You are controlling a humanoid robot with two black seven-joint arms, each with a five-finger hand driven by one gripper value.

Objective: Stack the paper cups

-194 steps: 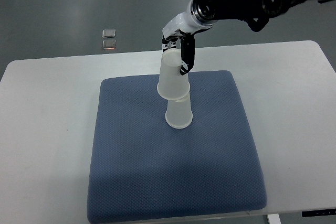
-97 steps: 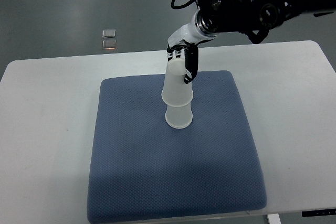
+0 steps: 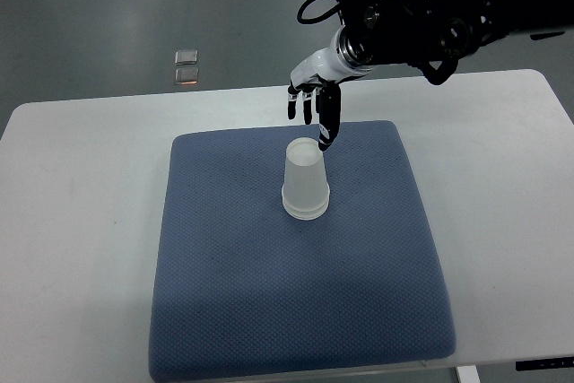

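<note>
The paper cups (image 3: 306, 187) stand upside down in the middle of a blue mat (image 3: 269, 293), one pushed down over the other. They look like one neat stack. You can see the rim of the lower cup peeking out at the bottom. The mat lies flat on a white desk (image 3: 81, 221).

The right hand (image 3: 314, 105) hangs just above and behind the top of the stack. Its arm comes in from the right, up at the top of the picture. The fingers (image 3: 326, 123) point down and are loosely spread. They hold nothing. One dark finger reaches close to the top edge of the stack, but I cannot tell if it touches or is only very near.

The left hand is not in the picture.

I think the stacking step is at its end. The top cup sits low and straight on the other, and the hand has let go. No other loose cup shows on the mat or on the desk, so the job looks done or nearly done.

The next move should be to lift the hand up and away. It needs to go straight up first, so that the low finger does not bump the stack and tip it. The cups are light, so even a little knock could push them over. If the top cup is not all the way down, a soft press on its flat top could seat it.
</note>
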